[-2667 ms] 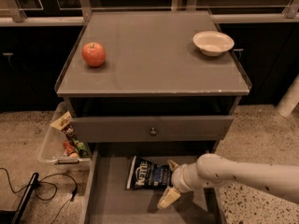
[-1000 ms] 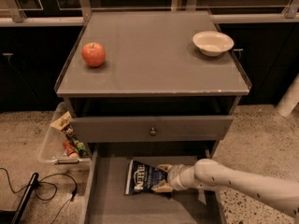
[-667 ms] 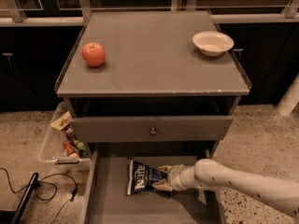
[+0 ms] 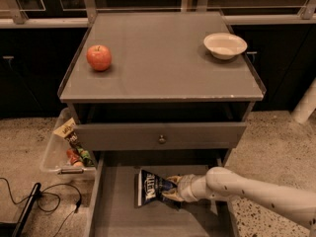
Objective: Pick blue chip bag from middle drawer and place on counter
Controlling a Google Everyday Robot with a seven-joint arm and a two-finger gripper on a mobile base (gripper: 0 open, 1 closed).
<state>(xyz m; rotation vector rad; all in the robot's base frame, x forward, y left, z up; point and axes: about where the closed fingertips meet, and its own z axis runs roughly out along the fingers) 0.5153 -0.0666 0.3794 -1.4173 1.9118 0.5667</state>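
The blue chip bag (image 4: pixel 149 187) sits in the open middle drawer (image 4: pixel 116 214), low in the view, with its right end pinched up and its left end near the drawer floor. My gripper (image 4: pixel 171 192) reaches in from the right on a white arm and is shut on the bag's right edge. The grey counter (image 4: pixel 163 63) is above, well apart from the bag.
A red apple (image 4: pixel 98 57) stands on the counter's left and a white bowl (image 4: pixel 225 45) at its back right. A drawer front with a round knob (image 4: pixel 161 138) juts out just above the bag. A clear bin of snack packets (image 4: pixel 64 149) and a black cable (image 4: pixel 47 201) lie on the floor at left.
My gripper moved down onto the bag's right edge and closed on it. The bag went from lying flat to pinched and tilted.
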